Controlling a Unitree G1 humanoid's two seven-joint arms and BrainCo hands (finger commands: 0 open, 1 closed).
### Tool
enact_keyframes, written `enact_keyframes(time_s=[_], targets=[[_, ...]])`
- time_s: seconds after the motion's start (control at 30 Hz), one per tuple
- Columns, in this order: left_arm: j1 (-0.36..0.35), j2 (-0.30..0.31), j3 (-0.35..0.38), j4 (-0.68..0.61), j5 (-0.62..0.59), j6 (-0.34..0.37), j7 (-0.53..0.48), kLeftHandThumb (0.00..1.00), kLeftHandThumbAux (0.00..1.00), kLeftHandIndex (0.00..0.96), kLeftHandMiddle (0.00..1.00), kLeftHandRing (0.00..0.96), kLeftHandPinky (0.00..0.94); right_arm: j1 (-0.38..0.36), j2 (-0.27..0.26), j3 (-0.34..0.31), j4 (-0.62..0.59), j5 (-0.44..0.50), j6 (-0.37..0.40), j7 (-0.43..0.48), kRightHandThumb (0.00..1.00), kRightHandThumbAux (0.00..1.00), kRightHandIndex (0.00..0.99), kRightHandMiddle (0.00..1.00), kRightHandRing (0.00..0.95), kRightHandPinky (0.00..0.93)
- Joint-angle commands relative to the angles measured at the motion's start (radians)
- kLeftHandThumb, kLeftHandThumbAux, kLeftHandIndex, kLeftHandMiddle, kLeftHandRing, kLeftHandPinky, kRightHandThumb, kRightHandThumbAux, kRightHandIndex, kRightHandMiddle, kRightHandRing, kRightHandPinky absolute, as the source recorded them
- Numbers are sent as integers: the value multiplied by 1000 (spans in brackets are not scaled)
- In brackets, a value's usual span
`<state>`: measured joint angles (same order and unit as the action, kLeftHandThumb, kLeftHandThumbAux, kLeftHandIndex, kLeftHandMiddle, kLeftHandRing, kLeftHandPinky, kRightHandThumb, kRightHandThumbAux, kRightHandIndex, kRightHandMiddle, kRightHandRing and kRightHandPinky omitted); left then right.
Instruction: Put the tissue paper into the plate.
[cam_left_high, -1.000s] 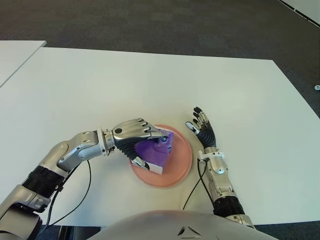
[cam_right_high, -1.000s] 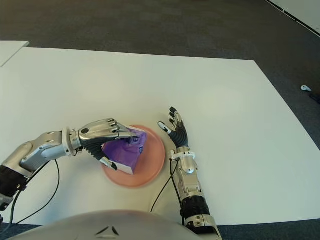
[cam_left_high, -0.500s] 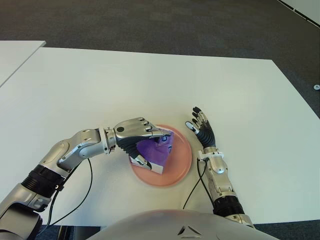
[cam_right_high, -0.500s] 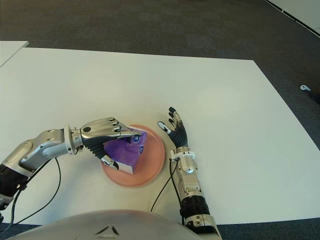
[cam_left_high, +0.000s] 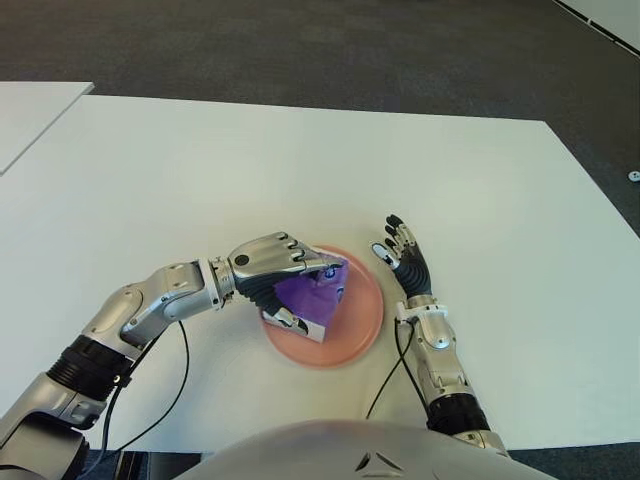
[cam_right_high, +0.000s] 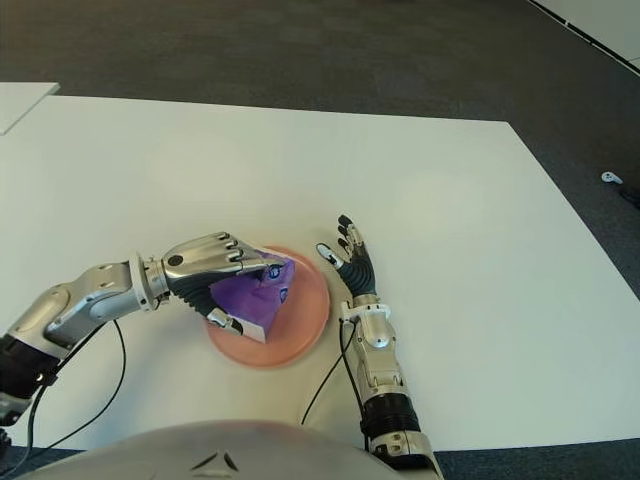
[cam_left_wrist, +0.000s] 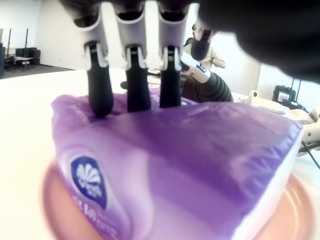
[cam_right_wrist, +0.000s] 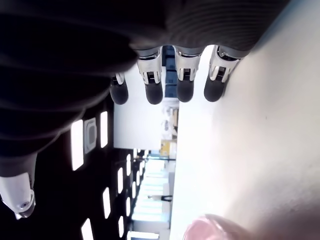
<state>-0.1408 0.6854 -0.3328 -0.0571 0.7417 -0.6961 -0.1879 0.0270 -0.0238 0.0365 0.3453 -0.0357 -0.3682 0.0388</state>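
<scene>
- tissue paper pack (cam_left_high: 312, 293), purple plastic with a white end and a small white logo, sits tilted over the left half of the plate, under the left robot hand.
- left robot hand (cam_left_high: 272, 272) reaches in from the robot's left, its silver forearm crossing the tabletop (cam_left_high: 300, 170); the fingers (cam_left_wrist: 131, 75) are curled down over the top of the pack and press into the wrapper, as the left wrist view shows, but the hand is opening.
- in the eye views a thumb tip shows under the pack's lower left edge, near the plate's left rim.
- plate (cam_left_high: 360, 325) is round and salmon-pink, lying flat on the white tabletop in front of the robot's body; its right half is bare.
- whether the pack's underside touches the plate's surface cannot be told for sure; in the left wrist view the pink rim shows just below the wrapper.
- right robot hand (cam_left_high: 403, 258) shows just right of the plate, close to its rim, with its black fingers (cam_right_wrist: 184, 85) spread and pointing away from the robot; it holds nothing.
- a black cable (cam_left_high: 385, 375) runs from the right wrist back toward the body.
- dark carpet floor (cam_left_high: 300, 40) lies beyond the tabletop's far edge.
</scene>
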Motion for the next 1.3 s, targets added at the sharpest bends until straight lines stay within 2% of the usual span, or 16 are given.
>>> enact_keyframes(time_s=[0.03, 0.2, 0.33, 0.47, 0.63, 0.73, 0.8, 0.87, 0.93, 1.0, 1.03, 1.07, 1.1, 1.13, 1.2, 1.3], targets=[[9, -5, -4, 42, 57, 7, 35, 119, 196, 0, 0, 0, 0, 58, -5, 3, 87, -12, 61, 0, 0, 527, 0, 0, 0, 0], [-11, -11, -2, 79, 63, -13, 90, 134, 180, 0, 0, 0, 0, 58, -8, 6, 92, -13, 62, -2, 0, 524, 0, 0, 0, 0], [-43, -3, 7, 112, 22, -35, 94, 170, 164, 0, 0, 0, 0, 54, -9, 5, 95, -10, 63, -3, 0, 520, 0, 0, 0, 0], [-63, 4, 25, 128, -141, -29, 11, 206, 163, 0, 0, 0, 0, 54, -3, 4, 98, -9, 66, -10, 0, 517, 0, 0, 0, 0], [-61, 1, 40, 137, -262, -16, -51, 203, 184, 0, 0, 0, 0, 52, -3, 4, 101, -10, 67, -13, 0, 513, 0, 0, 0, 0], [-72, 46, 81, 178, -482, -36, -147, 161, 218, 0, 0, 0, 0, 51, -4, 7, 101, -14, 71, -16, 0, 509, 0, 0, 0, 0], [-85, 55, 95, 203, -602, -31, -213, 144, 246, 0, 0, 0, 0, 50, -4, 8, 102, -15, 72, -17, 0, 505, 0, 0, 0, 0], [-108, 27, 103, 235, -759, 14, -304, 132, 268, 0, 0, 0, 0, 51, -3, 10, 94, -15, 78, -17, 2, 502, 0, 0, 0, 0], [-117, 15, 106, 247, -822, 31, -346, 124, 283, 0, 0, 0, 0, 52, -3, 11, 90, -15, 81, -17, 4, 500, 0, 0, 0, 0], [-125, -55, 106, 272, -888, 135, -371, 120, 301, 0, 0, 0, 0, 41, -1, 8, 113, -13, 71, -19, 5, 499, 0, 0, 0, 0], [-167, -93, 119, 281, -921, 242, -366, 119, 319, 0, 0, 0, 0, 40, -1, 8, 117, -13, 63, -19, 7, 498, 0, 0, 0, 0], [-189, -82, 150, 207, -985, 353, -354, 121, 356, 0, 0, 0, 0, 39, -3, 11, 128, -19, 39, -18, 8, 498, 0, 0, 0, 0], [-203, -65, 174, 148, -1027, 424, -346, 125, 375, 0, 0, 0, 0, 40, -5, 14, 135, -23, 22, -18, 9, 495, 0, 0, 0, 0], [-173, -40, 199, 40, -1088, 462, -330, 131, 403, 0, 0, 0, 0, 39, -10, 17, 147, -27, -7, -14, 11, 492, 0, 0, 0, 0], [-100, 1, 248, -84, -1185, 465, -340, 143, 416, 0, 0, 0, 0, 38, -13, 20, 162, -30, -34, -10, 13, 484, 0, 0, 0, 0], [-23, 59, 342, -145, -1342, 486, -424, 162, 388, 0, 0, 0, 0, 41, -8, 19, 159, -27, -16, -16, 17, 481, 0, 0, 0, 0]])
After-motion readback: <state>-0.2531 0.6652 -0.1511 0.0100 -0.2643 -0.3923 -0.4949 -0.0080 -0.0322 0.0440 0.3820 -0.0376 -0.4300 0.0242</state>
